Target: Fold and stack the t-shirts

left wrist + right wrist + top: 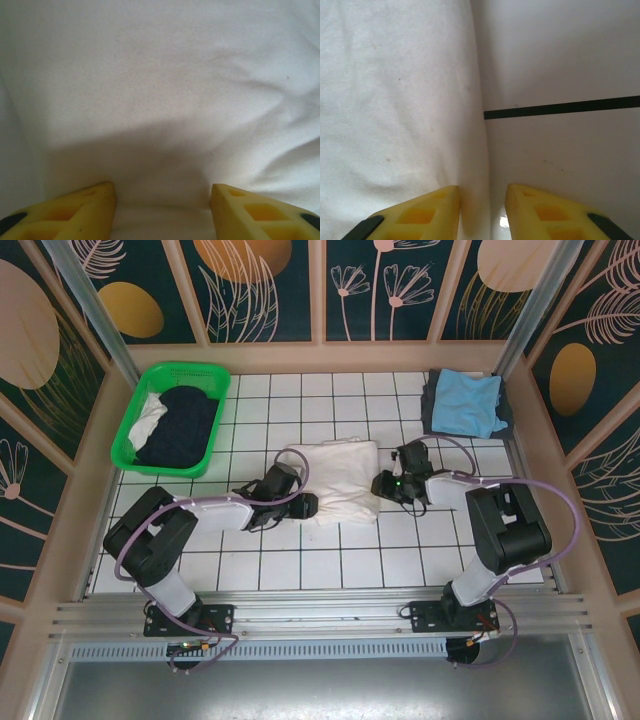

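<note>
Mid-table, folded white shirt (340, 475): soft, light; best pinched at side edges; left gripper (309, 506) wide, right gripper (381, 486) narrow, grip unclear

free tiles (300, 570) nearside (t-shirt (338, 478), basket (160, 469) beyond)

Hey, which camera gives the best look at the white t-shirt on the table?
Top external: the white t-shirt appears nearly whole there, a folded rectangle mid-table. Left wrist gives a close patch of its cloth; right wrist, its edge against the table.
</note>
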Action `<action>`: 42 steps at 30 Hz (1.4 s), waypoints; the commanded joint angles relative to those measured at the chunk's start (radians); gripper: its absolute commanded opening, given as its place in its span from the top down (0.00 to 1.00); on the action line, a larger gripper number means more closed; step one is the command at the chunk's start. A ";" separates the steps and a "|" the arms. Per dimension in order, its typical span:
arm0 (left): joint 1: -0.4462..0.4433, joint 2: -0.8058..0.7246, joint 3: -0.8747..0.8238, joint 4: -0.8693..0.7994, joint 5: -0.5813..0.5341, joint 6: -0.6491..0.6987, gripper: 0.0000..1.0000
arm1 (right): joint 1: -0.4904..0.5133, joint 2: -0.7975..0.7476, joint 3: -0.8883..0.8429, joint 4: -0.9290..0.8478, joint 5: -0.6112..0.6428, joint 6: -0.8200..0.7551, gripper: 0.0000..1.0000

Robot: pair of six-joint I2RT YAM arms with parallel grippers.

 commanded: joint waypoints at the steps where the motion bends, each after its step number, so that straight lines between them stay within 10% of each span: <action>1: 0.005 -0.008 -0.010 -0.095 -0.065 -0.002 0.40 | -0.019 -0.036 -0.029 -0.056 -0.002 -0.013 0.62; 5: 0.007 0.009 0.036 -0.136 -0.098 0.013 0.42 | -0.024 -0.090 -0.017 -0.010 -0.062 0.009 0.33; 9: 0.012 0.070 0.092 -0.188 -0.117 0.027 0.48 | -0.042 -0.018 0.036 0.051 -0.089 0.054 0.23; 31: 0.031 0.122 0.142 -0.241 -0.156 0.061 0.49 | 0.151 0.264 0.385 -0.248 -0.035 0.151 0.33; 42: 0.069 0.130 0.148 -0.288 -0.138 0.112 0.54 | 0.146 0.128 0.387 -0.228 -0.195 0.151 0.54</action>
